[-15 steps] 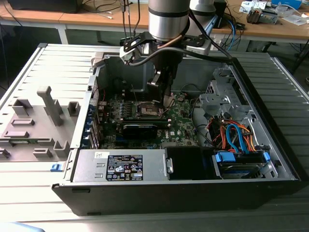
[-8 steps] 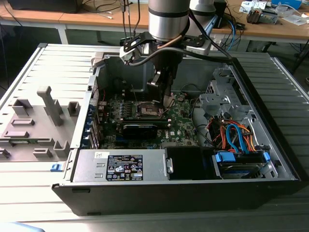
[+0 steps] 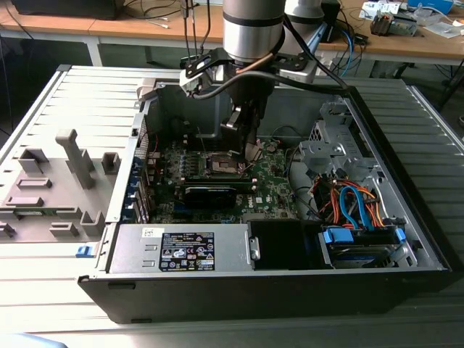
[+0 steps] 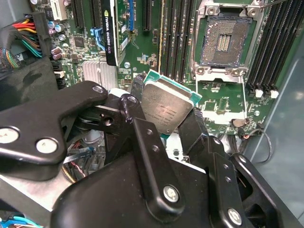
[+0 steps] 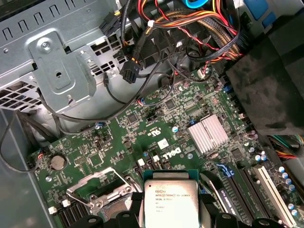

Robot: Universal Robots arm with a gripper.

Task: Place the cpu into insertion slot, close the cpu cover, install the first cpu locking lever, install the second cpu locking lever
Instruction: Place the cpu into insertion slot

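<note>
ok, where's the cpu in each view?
Exterior view: too small to pick out; the pincer hangs over the green board, to the exterior view's right of the insertion slot.
Second wrist view: the cpu is clamped in the pincer.
First wrist view: the cpu, metal top showing, held in the pincer.
Shared landmark: the finned heatsink, in both wrist views.

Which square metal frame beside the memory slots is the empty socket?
The insertion slot, with the dark centre, farther from the held cpu; the cpu cover, nearer, frames green board.
</note>
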